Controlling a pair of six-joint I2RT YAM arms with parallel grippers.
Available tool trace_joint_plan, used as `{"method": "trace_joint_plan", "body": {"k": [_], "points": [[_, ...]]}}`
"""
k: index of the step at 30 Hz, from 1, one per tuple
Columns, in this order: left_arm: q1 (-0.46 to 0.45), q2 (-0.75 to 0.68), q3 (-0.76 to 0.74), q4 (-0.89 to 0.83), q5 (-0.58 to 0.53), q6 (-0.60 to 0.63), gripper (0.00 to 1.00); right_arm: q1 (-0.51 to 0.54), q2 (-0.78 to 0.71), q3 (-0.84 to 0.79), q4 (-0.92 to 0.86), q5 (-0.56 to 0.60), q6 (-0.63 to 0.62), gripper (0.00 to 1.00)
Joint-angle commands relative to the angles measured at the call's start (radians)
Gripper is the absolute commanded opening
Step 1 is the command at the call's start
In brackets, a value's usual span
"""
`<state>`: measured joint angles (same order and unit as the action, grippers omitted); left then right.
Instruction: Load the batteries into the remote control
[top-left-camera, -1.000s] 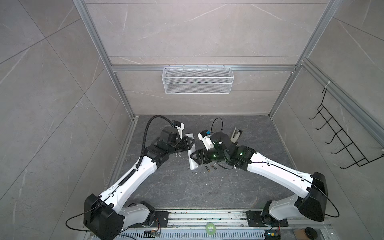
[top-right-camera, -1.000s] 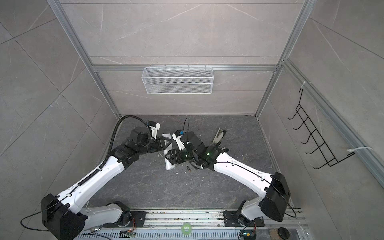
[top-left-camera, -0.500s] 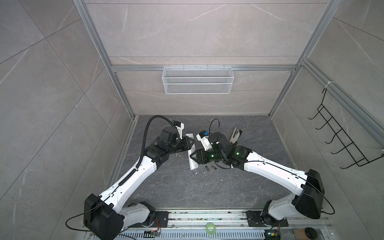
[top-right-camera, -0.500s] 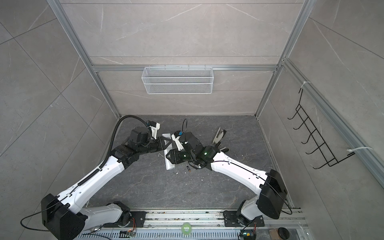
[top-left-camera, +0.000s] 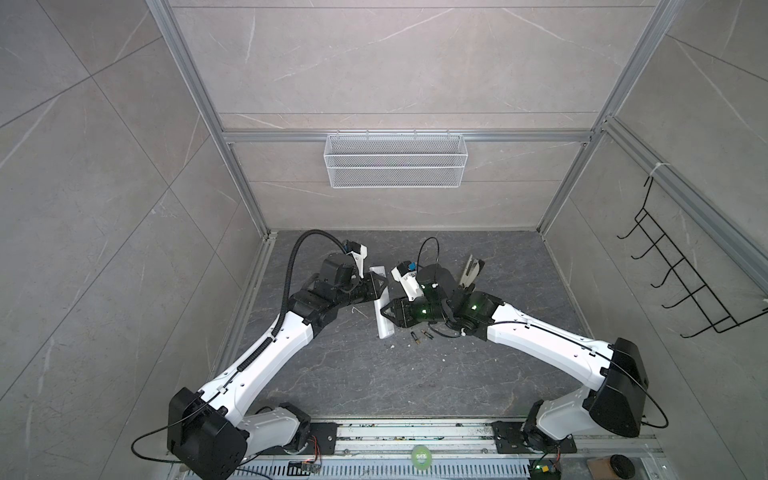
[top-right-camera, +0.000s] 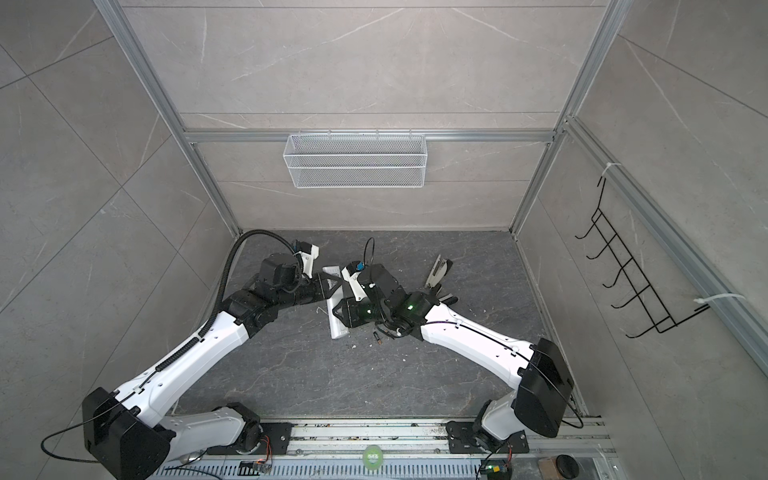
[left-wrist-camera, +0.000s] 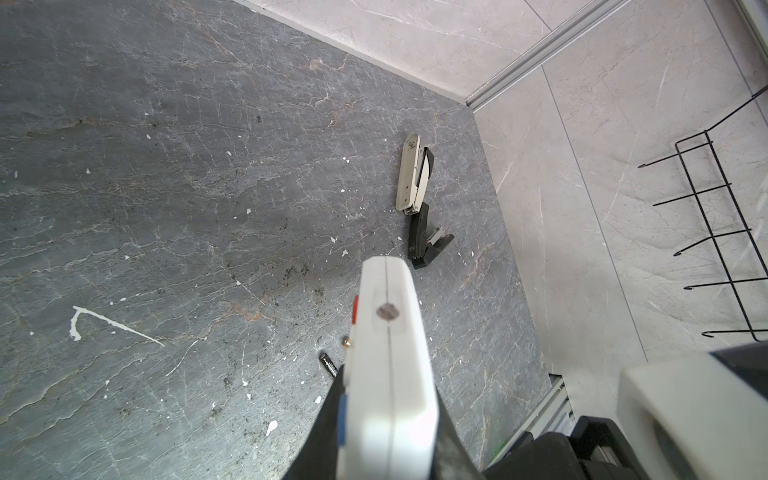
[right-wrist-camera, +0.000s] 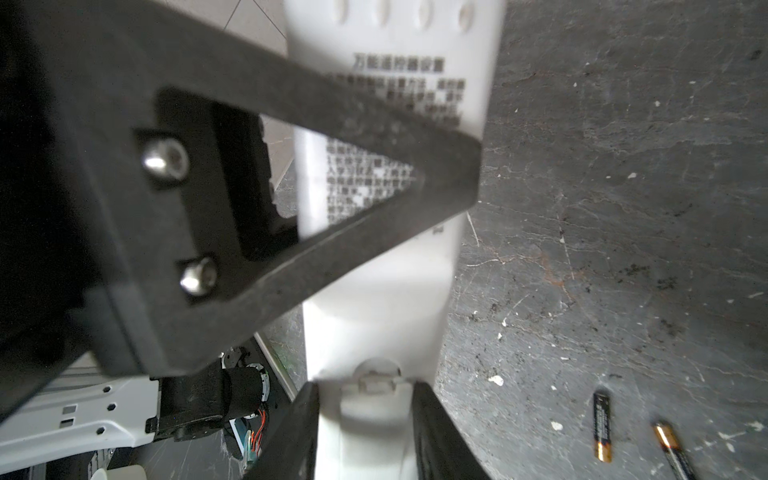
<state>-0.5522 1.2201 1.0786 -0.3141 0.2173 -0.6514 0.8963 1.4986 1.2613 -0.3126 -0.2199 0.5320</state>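
Observation:
The white remote control (top-left-camera: 383, 328) (top-right-camera: 336, 326) is held on edge above the floor, its printed back facing my right wrist camera (right-wrist-camera: 386, 291). My left gripper (top-left-camera: 380, 289) (left-wrist-camera: 388, 415) is shut on its upper half, across its thickness. My right gripper (top-left-camera: 386, 313) (right-wrist-camera: 365, 415) is still closing at its lower end, its fingers over the back, just below the battery-cover latch. Two batteries (top-left-camera: 414, 337) (top-left-camera: 427, 333) lie loose on the floor beside the right gripper, seen also in the right wrist view (right-wrist-camera: 602, 428) (right-wrist-camera: 673, 453).
A grey-and-black stapler (top-left-camera: 471, 270) (left-wrist-camera: 411, 178) lies open behind the right arm. A white wire basket (top-left-camera: 395, 160) hangs on the back wall. On the right wall is a black hook rack (top-left-camera: 685, 274). White specks dot the dark floor.
My right gripper has stayed at the remote's lower end and its jaws have narrowed. The left gripper and the remote have stayed put.

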Motion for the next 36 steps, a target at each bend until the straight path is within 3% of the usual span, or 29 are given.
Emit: {"method": "trace_joint_plan", "body": {"k": [1,36], "points": [[-0.006,-0.022,0.027,0.058,0.026,0.008,0.00,-0.003,0.006,-0.018,0.014,-0.009,0.008,0.36],[-0.006,-0.037,0.012,0.080,0.036,-0.007,0.00,-0.002,-0.021,-0.016,0.029,-0.024,-0.021,0.26]]}}
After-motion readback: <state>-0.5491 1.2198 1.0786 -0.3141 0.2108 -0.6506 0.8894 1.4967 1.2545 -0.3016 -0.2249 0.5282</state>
